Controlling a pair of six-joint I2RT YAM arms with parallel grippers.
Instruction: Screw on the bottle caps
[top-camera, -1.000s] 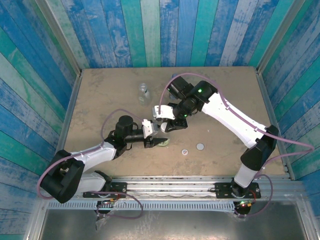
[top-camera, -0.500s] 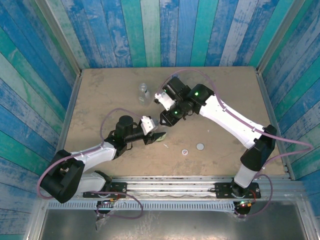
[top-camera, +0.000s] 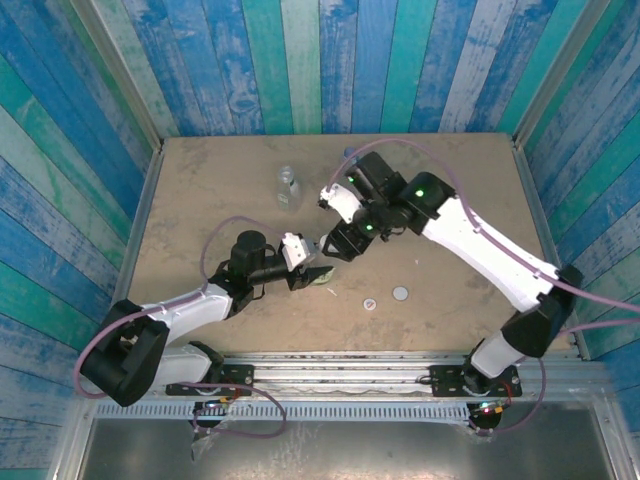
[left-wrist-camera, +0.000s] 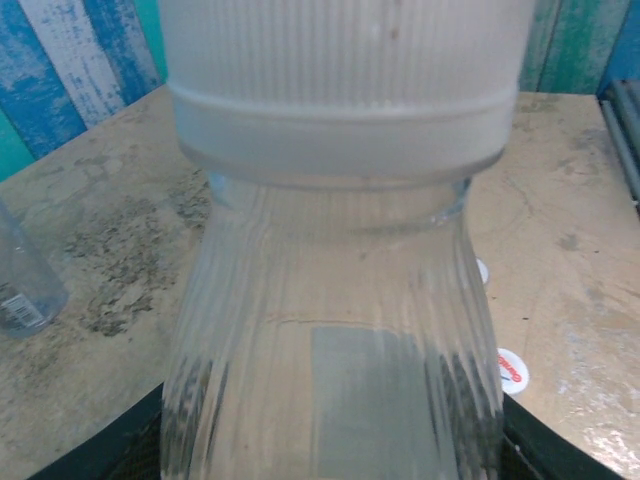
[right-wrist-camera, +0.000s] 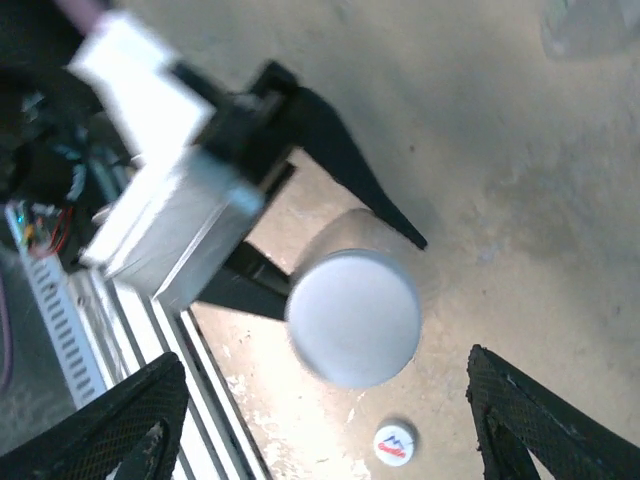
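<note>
White cap (right-wrist-camera: 353, 318): I see it sitting on the neck of the clear bottle (left-wrist-camera: 330, 350).
Clear bottle: cap end up, mid-table (top-camera: 200, 200), clamped in my left gripper (top-camera: 312, 274).
Right gripper (right-wrist-camera: 322, 355): above the cap, jaws apart, fingers clear of it.
Marked cap (top-camera: 370, 304), grey cap (top-camera: 401, 293): lying at 4 o'clock from the bottle.
Spare bottle (top-camera: 288, 186): 11 o'clock, well apart.

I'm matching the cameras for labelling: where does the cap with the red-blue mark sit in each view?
Top external: marked cap below and right of centre.
Left wrist: marked cap low at the right.
Right wrist: marked cap at the bottom edge, middle.
Shared landmark: the capped bottle next to it.
</note>
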